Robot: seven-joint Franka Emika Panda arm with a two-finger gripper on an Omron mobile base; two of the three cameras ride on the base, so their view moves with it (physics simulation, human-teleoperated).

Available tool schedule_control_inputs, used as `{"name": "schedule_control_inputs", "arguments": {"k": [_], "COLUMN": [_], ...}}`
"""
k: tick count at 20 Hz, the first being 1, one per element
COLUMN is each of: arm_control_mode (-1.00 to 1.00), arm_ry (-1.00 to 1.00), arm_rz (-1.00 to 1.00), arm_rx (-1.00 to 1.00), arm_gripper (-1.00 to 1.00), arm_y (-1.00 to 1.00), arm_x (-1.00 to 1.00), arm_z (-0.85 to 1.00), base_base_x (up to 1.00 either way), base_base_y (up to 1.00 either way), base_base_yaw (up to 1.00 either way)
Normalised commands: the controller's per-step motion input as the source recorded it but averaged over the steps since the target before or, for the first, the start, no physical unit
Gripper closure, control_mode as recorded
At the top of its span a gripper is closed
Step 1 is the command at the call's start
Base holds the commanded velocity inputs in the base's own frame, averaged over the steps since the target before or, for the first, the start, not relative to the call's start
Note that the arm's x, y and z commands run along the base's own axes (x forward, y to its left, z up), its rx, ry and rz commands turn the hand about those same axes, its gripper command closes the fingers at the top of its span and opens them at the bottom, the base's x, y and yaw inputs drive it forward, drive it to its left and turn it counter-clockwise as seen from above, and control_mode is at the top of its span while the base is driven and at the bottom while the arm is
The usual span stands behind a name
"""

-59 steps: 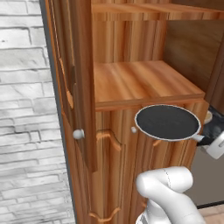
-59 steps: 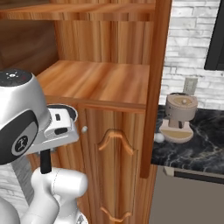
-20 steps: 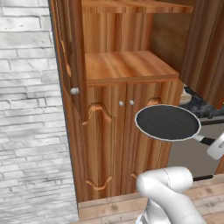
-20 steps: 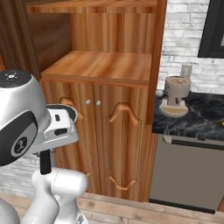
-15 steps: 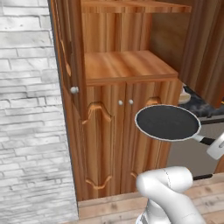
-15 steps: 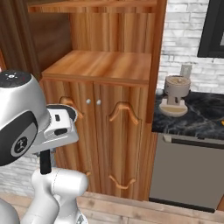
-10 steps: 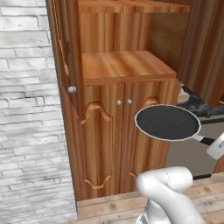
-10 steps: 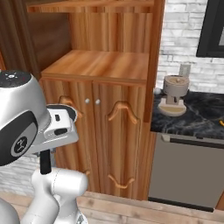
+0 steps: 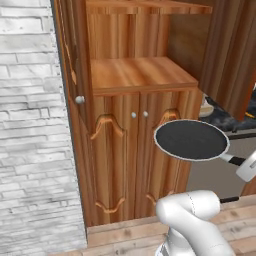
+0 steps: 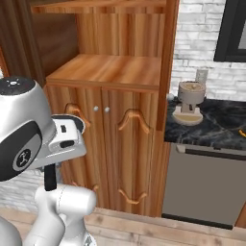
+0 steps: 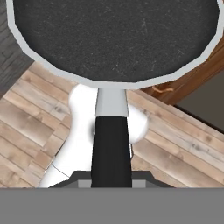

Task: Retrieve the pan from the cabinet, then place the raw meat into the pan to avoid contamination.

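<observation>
My claw point(image 11: 111, 181) is clamped nearly closed on the handle of the round black frying pan with silver rim point(image 9: 191, 140), carried level and clear of the reddish-brown wooden cabinet point(image 9: 132, 75), over the floor. Handle runs back toward me; bowl points away, ready for meat.

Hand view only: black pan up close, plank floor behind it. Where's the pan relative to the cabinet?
Observer: The round black frying pan with a thin silver rim hangs level outside the tall reddish-brown wooden cabinet, in front of its lower right door.
Operator: Doors?
Observer: The upper doors stand open; the lower pair is shut.
Operator: What's right of the cabinet?
Observer: A beige coffee machine on a dark marble counter.
</observation>
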Motion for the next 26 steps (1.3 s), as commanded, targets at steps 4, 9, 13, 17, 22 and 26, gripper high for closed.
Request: {"name": "schedule_control_inputs", "arguments": {"k": [4, 9, 13, 17, 22, 26], "arm_control_mode": [1.0, 1.0, 1.0, 1.0, 1.0, 1.0], "arm_ry": [0.0, 0.0, 0.0, 0.0, 0.0, 0.0], "arm_rz": [0.0, 0.0, 0.0, 0.0, 0.0, 0.0], "arm_rx": [0.0, 0.0, 0.0, 0.0, 0.0, 0.0], "arm_gripper": [1.0, 1.0, 1.0, 1.0, 1.0, 1.0], "arm_y": [0.0, 0.0, 0.0, 0.0, 0.0, 0.0], "arm_x": [0.0, 0.0, 0.0, 0.0, 0.0, 0.0], "arm_z": [0.0, 0.0, 0.0, 0.0, 0.0, 0.0], "base_base_x": [-0.54, -0.53, -0.28, -0.12, -0.08, -0.18], "base_base_y": [-0.15, -0.15, -0.18, -0.36, -0.59, -0.54], "base_base_yaw": [0.0, 0.0, 0.0, 0.0, 0.0, 0.0]}}
